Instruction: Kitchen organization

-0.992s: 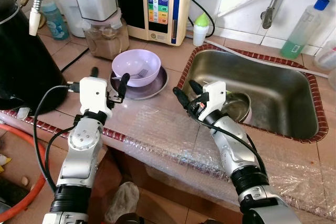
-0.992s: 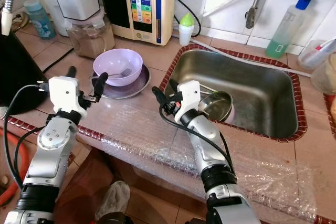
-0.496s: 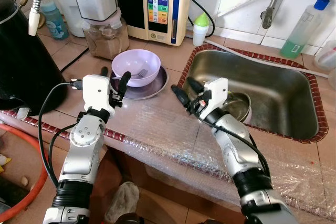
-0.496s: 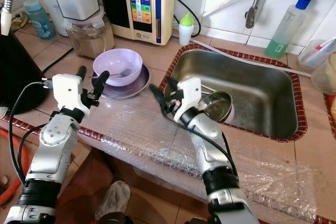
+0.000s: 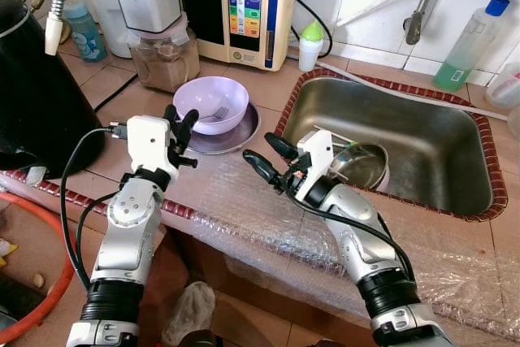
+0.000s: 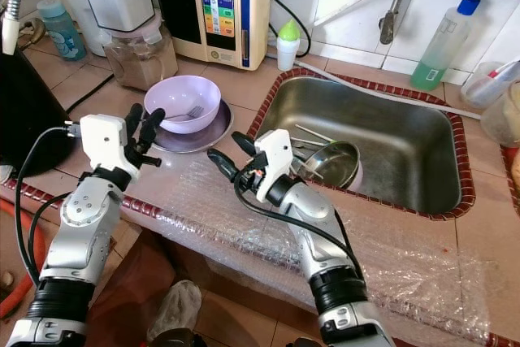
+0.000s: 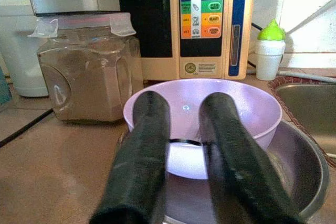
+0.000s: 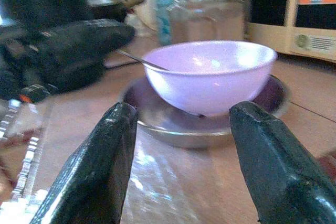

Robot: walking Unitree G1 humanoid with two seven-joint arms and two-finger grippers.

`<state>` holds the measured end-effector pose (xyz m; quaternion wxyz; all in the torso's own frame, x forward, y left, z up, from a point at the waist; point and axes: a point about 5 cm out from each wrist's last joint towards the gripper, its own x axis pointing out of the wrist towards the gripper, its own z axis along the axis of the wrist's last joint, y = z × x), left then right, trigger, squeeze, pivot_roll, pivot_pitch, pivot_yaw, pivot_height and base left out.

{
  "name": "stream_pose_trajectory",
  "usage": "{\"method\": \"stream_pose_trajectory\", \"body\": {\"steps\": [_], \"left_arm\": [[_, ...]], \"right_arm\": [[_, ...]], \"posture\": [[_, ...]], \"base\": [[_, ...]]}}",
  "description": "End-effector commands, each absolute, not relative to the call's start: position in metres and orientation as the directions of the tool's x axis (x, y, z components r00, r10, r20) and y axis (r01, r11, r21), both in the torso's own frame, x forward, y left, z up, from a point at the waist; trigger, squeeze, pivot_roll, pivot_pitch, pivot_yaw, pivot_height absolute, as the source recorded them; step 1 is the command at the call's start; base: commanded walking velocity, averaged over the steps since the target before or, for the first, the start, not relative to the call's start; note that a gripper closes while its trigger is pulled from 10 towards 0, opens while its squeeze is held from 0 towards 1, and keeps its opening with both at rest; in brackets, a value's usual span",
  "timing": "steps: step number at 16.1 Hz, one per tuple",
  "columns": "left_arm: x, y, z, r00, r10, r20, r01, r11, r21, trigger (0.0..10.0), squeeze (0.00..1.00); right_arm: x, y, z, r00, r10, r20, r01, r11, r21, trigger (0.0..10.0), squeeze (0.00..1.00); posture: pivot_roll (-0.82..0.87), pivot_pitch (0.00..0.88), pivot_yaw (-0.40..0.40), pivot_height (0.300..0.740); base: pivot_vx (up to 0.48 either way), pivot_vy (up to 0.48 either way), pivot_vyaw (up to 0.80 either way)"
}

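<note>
A lilac bowl with a fork in it sits in a shallow steel dish on the tiled counter. My left gripper hovers just short of the bowl's near left side, open by a narrow gap with the fork's handle between its fingers. Over the bubble wrap, to the right of the dish, my right gripper stands wide open and points at the bowl. A steel bowl lies in the sink.
A black kettle stands at the far left. Along the back are a jar of brown powder, a water purifier, a green-capped bottle and a bottle of green liquid. Bubble wrap covers the counter's front edge.
My right gripper has swung left from the sink's edge toward the lilac bowl. The left gripper's fingers have narrowed and moved closer to the bowl.
</note>
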<state>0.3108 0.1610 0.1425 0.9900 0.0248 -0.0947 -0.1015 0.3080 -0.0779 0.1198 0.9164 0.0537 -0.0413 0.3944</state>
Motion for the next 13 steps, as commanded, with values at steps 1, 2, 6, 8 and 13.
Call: {"method": "stream_pose_trajectory", "body": {"steps": [1, 2, 6, 8, 13], "left_arm": [[0.314, 0.162, 0.144, 0.962, -0.204, 0.181, 0.196, 0.979, 0.063, 0.0, 0.00], [0.314, 0.162, 0.145, 0.961, -0.207, 0.185, 0.199, 0.978, 0.062, 0.0, 0.00], [0.315, 0.163, 0.147, 0.959, -0.208, 0.193, 0.199, 0.978, 0.064, 0.0, 0.00], [0.316, 0.164, 0.148, 0.959, -0.206, 0.196, 0.197, 0.978, 0.065, 0.0, 0.00], [0.321, 0.160, 0.172, 0.932, -0.246, 0.265, 0.225, 0.968, 0.110, 0.0, 0.00]], "right_arm": [[0.309, -0.079, 0.125, 0.691, 0.710, 0.134, -0.720, 0.692, 0.046, 10.0, 0.00], [0.310, -0.080, 0.124, 0.692, 0.710, 0.129, -0.721, 0.687, 0.084, 10.0, 0.00], [0.313, -0.081, 0.122, 0.711, 0.696, 0.097, -0.702, 0.711, 0.047, 10.0, 0.00], [0.316, -0.081, 0.121, 0.739, 0.669, 0.085, -0.668, 0.743, -0.039, 10.0, 0.00], [0.316, -0.077, 0.120, 0.737, 0.673, 0.059, -0.668, 0.739, -0.088, 10.0, 0.00]], "posture": [[0.06, 0.000, 0.037, 0.740], [0.07, 0.000, 0.036, 0.740], [0.07, 0.000, 0.034, 0.740], [0.07, 0.000, 0.032, 0.740], [0.07, 0.000, 0.032, 0.740]], "base": [[0.000, 0.000, 0.00], [0.000, 0.000, 0.00], [0.000, 0.000, 0.00], [0.000, 0.000, 0.00], [0.000, 0.000, 0.00]]}}
